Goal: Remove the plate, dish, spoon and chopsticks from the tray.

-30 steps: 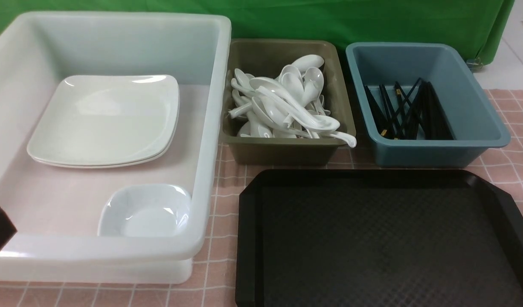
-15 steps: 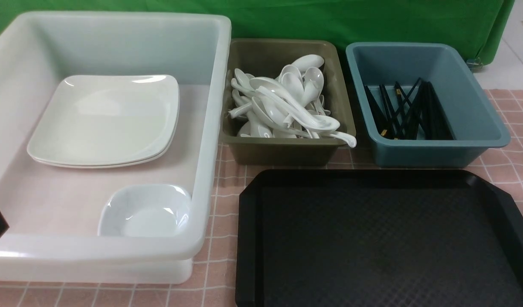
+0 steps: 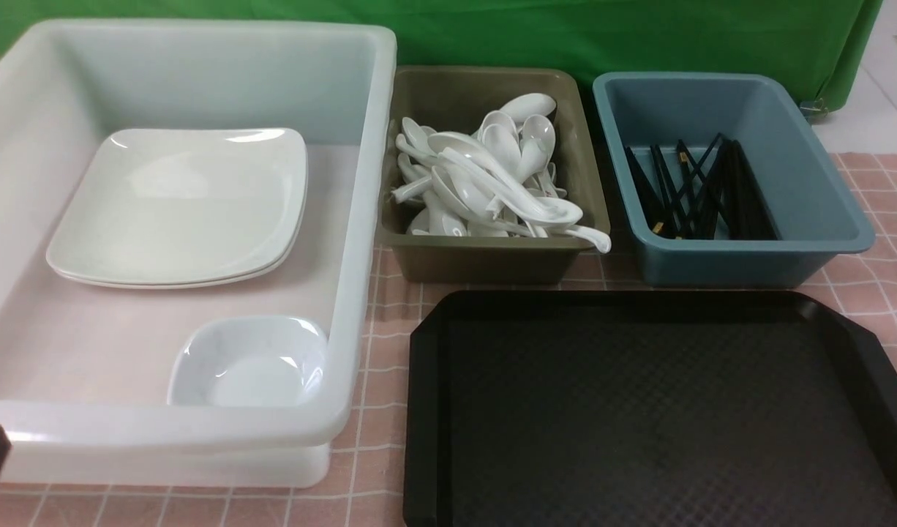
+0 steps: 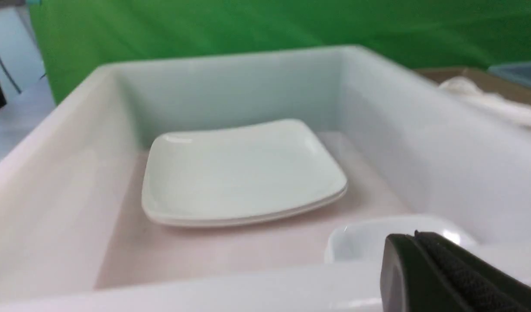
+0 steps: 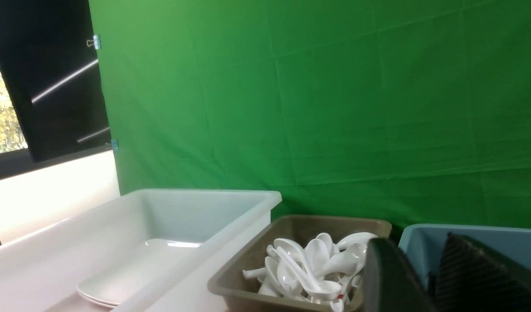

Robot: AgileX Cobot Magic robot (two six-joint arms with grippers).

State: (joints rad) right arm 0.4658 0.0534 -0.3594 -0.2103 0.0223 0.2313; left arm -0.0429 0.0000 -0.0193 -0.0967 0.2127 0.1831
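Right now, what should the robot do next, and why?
Probably just pull both arms back and stop. The big black rectangular plastic tray holds nothing; the large white rounded-rectangle plates and small white dish sit in the translucent white tub.

Tray [image 3: 661, 410]: bare across its whole textured floor; only the raised rim stands in your way, so you can come in from above anywhere.

White tub [image 3: 361, 219], at 9 to 11 o'clock from the tray: tall walls. Stacked plates [image 3: 178, 205] fill the far floor, a small bowl [image 3: 251, 362] sits in the near right corner; you have bare floor between them and along the near left.

Olive tub [image 3: 492, 260], 12 o'clock: heaped with spoons [image 3: 492, 176], one handle overhanging the near rim.

Blue tub [image 3: 748, 263], 1 o'clock: chopsticks [image 3: 701, 194] cover the floor's left, middle and right side.

Narrow gaps separate the tubs.
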